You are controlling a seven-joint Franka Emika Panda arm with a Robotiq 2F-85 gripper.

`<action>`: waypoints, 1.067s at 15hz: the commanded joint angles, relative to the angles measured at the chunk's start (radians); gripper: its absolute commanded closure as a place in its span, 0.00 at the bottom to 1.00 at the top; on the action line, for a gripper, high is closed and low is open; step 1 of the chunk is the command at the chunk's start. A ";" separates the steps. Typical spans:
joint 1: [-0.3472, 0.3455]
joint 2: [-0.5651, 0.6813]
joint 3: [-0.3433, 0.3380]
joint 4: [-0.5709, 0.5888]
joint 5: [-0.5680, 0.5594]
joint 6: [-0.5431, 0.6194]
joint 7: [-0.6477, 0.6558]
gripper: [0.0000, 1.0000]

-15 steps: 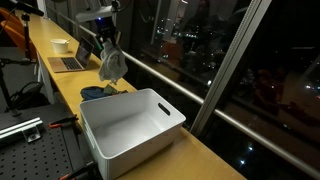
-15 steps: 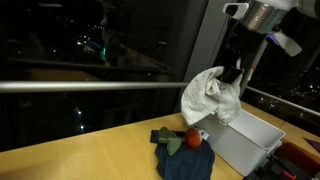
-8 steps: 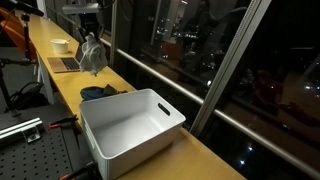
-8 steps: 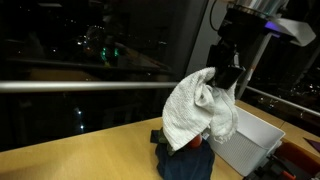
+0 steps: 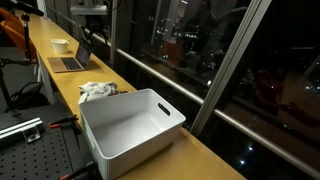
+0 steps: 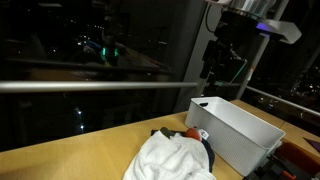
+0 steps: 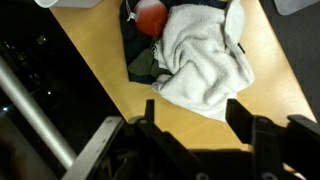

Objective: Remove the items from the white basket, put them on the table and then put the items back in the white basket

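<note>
One wooden table [image 6: 80, 160] — dark windows [image 6: 90, 45]

white basket [image 5: 145, 145]: empty | white towel [image 7: 205, 65]: crumpled atop dark cloth [image 7: 140, 62] | red ball [image 7: 150, 18]: touching towel

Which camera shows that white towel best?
The wrist view: the white towel is seen large from above, folds clear. In both exterior views the white towel is a smaller heap beside the white basket.

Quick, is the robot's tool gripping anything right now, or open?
Tool: open, holding nothing; the white towel lies on the table below it.
</note>
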 commanded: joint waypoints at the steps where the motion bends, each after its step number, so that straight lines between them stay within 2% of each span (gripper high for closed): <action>1: -0.034 -0.026 -0.018 -0.027 0.030 0.038 -0.098 0.00; 8: -0.091 0.046 -0.058 -0.084 -0.014 0.193 -0.200 0.00; 13: -0.078 0.227 -0.073 -0.037 -0.093 0.290 -0.166 0.00; 16: -0.068 0.357 -0.087 0.041 -0.134 0.287 -0.157 0.00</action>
